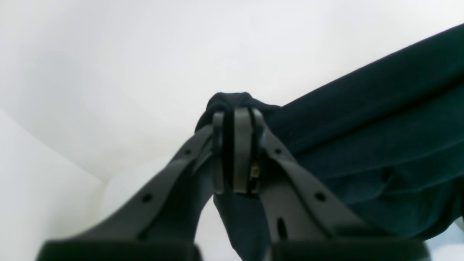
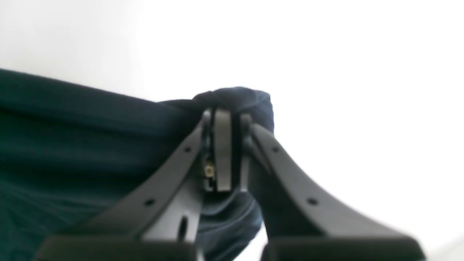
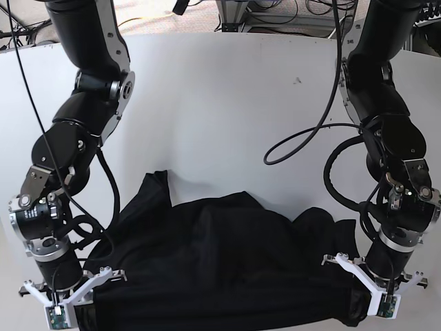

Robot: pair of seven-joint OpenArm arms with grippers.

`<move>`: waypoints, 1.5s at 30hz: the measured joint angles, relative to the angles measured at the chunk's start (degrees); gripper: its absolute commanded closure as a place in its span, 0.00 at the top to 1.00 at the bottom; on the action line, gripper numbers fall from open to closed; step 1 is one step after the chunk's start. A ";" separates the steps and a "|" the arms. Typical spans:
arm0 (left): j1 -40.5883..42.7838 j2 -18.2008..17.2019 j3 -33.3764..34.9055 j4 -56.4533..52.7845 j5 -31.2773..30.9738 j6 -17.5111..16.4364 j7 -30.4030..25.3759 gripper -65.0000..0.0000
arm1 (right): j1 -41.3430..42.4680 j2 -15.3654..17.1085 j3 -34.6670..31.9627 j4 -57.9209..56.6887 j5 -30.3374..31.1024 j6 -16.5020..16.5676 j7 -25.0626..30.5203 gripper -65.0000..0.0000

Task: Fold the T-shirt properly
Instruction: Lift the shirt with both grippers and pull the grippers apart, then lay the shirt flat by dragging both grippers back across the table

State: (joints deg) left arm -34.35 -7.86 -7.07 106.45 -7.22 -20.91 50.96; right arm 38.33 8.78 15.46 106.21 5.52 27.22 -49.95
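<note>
The black T-shirt (image 3: 220, 262) is held up above the white table (image 3: 227, 103) at the near edge, its front hem stretched between both arms. In the left wrist view my left gripper (image 1: 237, 112) is shut on a bunched corner of the T-shirt (image 1: 362, 145), and the cloth runs off to the right. Seen from the right wrist, my right gripper (image 2: 226, 116) is shut on the other bunched corner, with the T-shirt (image 2: 72, 145) trailing left. From the base camera, the left gripper (image 3: 362, 310) is at the bottom right and the right gripper (image 3: 77, 316) at the bottom left.
Both arms reach down from the far side of the table, with black cables (image 3: 303, 138) looping beside the arm on the right. One sleeve (image 3: 155, 189) points toward the table's middle. Bare white tabletop lies beyond the shirt.
</note>
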 measured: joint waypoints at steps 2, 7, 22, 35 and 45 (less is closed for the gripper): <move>-1.92 -0.07 -0.02 0.00 -0.28 -0.13 0.50 0.00 | 3.58 0.87 -0.17 -0.39 0.57 0.63 -2.54 0.00; -7.58 -1.31 0.44 0.02 -0.61 -0.24 0.50 0.00 | 11.08 1.86 -0.13 -1.40 0.46 3.56 -2.86 0.00; -4.94 -4.76 1.97 0.85 -0.92 -0.48 0.31 0.00 | 8.55 6.01 -5.44 -0.74 0.83 4.15 -5.27 0.00; 22.23 -4.26 2.54 7.15 -1.36 -0.35 -0.04 0.00 | -17.66 2.60 2.93 7.32 0.90 4.24 -5.44 0.00; 40.54 -4.17 2.60 7.72 -1.92 -0.61 -0.42 0.00 | -34.56 -2.23 10.08 7.74 1.33 4.42 -5.29 0.00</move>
State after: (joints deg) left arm 6.20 -12.03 -4.47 114.17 -9.15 -21.52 50.54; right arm 3.77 6.55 25.54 113.95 6.85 31.64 -55.24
